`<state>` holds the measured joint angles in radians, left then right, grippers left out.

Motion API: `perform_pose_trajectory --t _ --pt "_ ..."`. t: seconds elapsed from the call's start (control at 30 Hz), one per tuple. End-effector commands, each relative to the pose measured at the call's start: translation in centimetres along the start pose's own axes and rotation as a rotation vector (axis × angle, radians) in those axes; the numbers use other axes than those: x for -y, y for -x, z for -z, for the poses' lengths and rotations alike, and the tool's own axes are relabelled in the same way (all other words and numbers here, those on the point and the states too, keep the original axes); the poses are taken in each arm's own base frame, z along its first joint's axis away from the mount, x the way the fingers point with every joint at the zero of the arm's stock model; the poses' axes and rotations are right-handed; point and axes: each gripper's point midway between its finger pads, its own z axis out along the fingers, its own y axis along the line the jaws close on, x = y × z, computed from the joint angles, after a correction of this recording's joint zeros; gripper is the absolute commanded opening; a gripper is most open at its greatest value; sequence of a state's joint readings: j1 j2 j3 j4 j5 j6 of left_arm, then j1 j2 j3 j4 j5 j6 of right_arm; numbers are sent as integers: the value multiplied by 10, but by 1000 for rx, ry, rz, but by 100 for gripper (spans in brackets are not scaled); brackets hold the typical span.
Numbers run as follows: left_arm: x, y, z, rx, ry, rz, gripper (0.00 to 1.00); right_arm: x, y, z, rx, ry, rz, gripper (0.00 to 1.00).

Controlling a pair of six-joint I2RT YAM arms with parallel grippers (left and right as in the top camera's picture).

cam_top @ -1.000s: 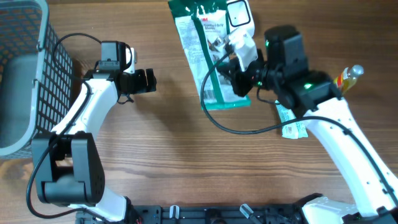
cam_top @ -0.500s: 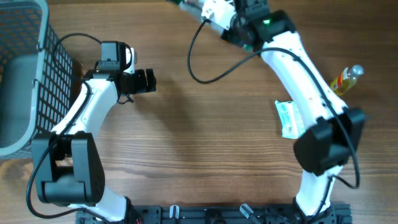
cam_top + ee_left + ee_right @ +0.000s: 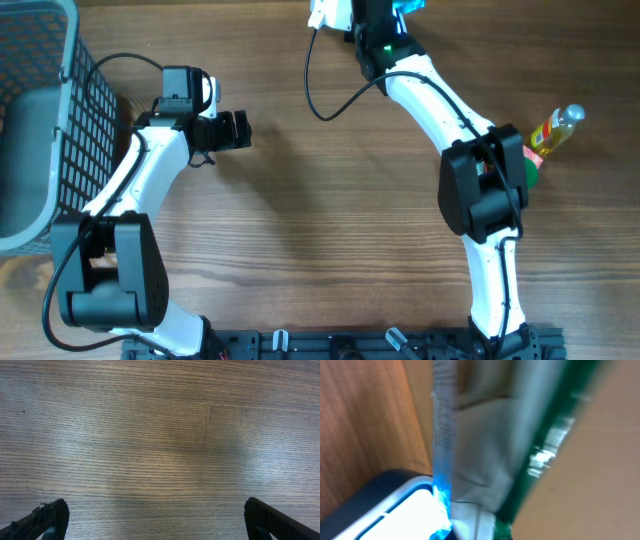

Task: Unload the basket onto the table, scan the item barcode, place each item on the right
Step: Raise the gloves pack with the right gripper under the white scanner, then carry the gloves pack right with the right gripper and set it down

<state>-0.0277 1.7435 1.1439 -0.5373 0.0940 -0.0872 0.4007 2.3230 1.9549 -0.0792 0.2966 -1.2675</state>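
Observation:
The item, a grey-white packet with a green edge [image 3: 485,450], fills the right wrist view, blurred and very close. Its lower end hangs against a bright, blue-lit scanner window [image 3: 395,512] at the bottom left. My right arm [image 3: 430,90] stretches to the far edge of the table, where a blue glow [image 3: 408,5] shows. Its gripper lies past the top of the overhead view, shut on the packet. No barcode can be made out. My left gripper [image 3: 240,130] hovers open over bare wood, its fingertips [image 3: 50,520] wide apart with nothing between them.
A grey wire basket [image 3: 40,100] stands at the far left. A small yellow bottle [image 3: 555,128] lies at the right, with a green object [image 3: 527,168] beside the right arm's elbow.
My right arm has swung from the table's middle to its far edge, carrying the green packet out of the overhead view. The left arm has not moved.

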Motion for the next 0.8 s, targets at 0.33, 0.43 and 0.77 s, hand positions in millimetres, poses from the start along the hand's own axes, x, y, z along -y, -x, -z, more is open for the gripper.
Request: perform_pose_trajectory --t 0.33,0.43,0.77 --pt "-1 7 5 23 4 -5 100 -73 14 7 35 309 -343 4" --pt "-1 7 5 23 4 -5 100 -89 21 14 72 396 -340 4" --pt "-1 7 5 24 4 -5 100 -70 2 2 87 353 -444 4"
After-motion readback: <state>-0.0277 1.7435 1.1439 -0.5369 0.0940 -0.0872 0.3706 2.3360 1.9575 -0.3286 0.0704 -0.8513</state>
